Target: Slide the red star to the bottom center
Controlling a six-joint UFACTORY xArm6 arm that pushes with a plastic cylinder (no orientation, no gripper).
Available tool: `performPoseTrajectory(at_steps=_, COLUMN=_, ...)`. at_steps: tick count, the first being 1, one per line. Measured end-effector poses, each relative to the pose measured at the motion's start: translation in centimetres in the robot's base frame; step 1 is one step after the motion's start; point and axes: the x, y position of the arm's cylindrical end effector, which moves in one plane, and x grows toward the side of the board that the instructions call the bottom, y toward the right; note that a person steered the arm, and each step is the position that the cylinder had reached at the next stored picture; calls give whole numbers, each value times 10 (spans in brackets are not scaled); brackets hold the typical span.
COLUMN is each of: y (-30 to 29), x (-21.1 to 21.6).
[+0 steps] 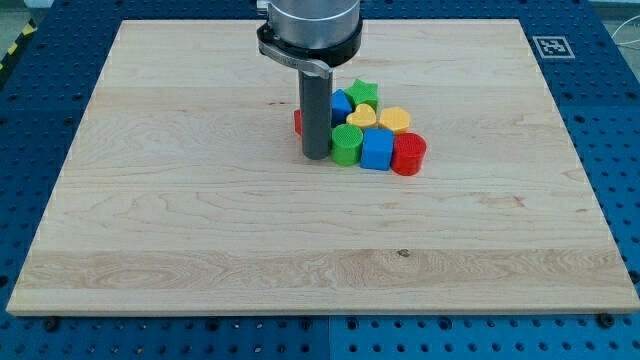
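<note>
A red block (298, 122), the red star by the task, shows only as a sliver at the rod's left side; the rod hides the rest of it. My tip (316, 156) rests on the board just below that block and at the left of a tight cluster. The cluster holds a green round block (346, 145), a blue cube (377, 149), a red round block (409, 154), a yellow heart (361, 116), a yellow block (394, 120), a blue block (341, 103) and a green star (364, 94).
The wooden board (200, 220) lies on a blue perforated table. A black-and-white marker tag (552, 46) sits at the board's top right corner. The arm's grey flange (308, 30) hangs over the top centre.
</note>
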Motion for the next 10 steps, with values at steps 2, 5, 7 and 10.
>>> performPoseTrajectory(at_steps=2, y=-7, x=50)
performPoseTrajectory(at_steps=5, y=-99, x=20)
performPoseTrajectory(at_steps=7, y=-102, x=-50)
performPoseTrajectory(at_steps=10, y=-27, x=-79)
